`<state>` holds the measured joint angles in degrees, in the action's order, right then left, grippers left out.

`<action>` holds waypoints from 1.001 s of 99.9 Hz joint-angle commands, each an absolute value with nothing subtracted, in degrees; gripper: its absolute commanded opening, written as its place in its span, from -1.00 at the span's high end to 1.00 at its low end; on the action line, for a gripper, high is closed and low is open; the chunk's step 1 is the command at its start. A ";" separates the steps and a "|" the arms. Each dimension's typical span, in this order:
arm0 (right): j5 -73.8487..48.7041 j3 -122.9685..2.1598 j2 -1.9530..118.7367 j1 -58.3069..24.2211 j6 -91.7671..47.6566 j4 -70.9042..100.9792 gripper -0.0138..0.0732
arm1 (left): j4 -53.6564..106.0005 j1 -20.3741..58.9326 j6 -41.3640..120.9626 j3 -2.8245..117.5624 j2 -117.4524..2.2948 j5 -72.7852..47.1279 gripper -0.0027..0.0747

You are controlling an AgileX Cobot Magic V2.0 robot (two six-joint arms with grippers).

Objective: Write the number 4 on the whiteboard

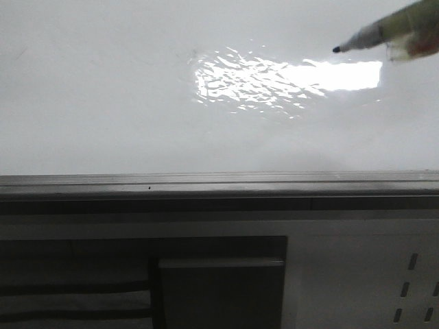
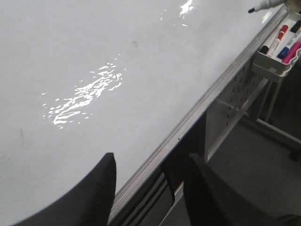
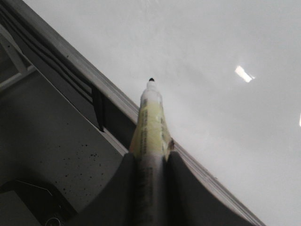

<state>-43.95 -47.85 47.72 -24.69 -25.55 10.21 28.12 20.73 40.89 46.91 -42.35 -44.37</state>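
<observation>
The whiteboard (image 1: 137, 103) fills the front view, glossy white with rippled glare and a grey metal frame along its near edge. No number 4 shows on it. My right gripper (image 3: 151, 157) is shut on a yellowish marker (image 3: 149, 125) with a black tip. In the front view the marker (image 1: 384, 31) comes in from the upper right, its tip above the board near the glare patch. The marker tip also shows in the left wrist view (image 2: 256, 8). My left gripper (image 2: 149, 162) is open and empty over the board's (image 2: 70, 61) frame edge.
A white tray (image 2: 277, 59) with red, blue, black and pink markers hangs beside the board's framed edge. Below the frame (image 1: 219, 184) a white perforated panel (image 1: 363, 274) with dark openings shows. Grey floor lies beside the board (image 3: 47, 141).
</observation>
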 commanded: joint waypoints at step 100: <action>-31.16 -62.55 73.62 -27.47 -17.54 18.01 0.79 | 30.93 20.56 40.15 46.74 -42.65 -36.41 0.12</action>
<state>-34.60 -60.54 72.29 -27.39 -17.62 17.92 28.93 20.73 40.80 45.30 -42.43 -40.46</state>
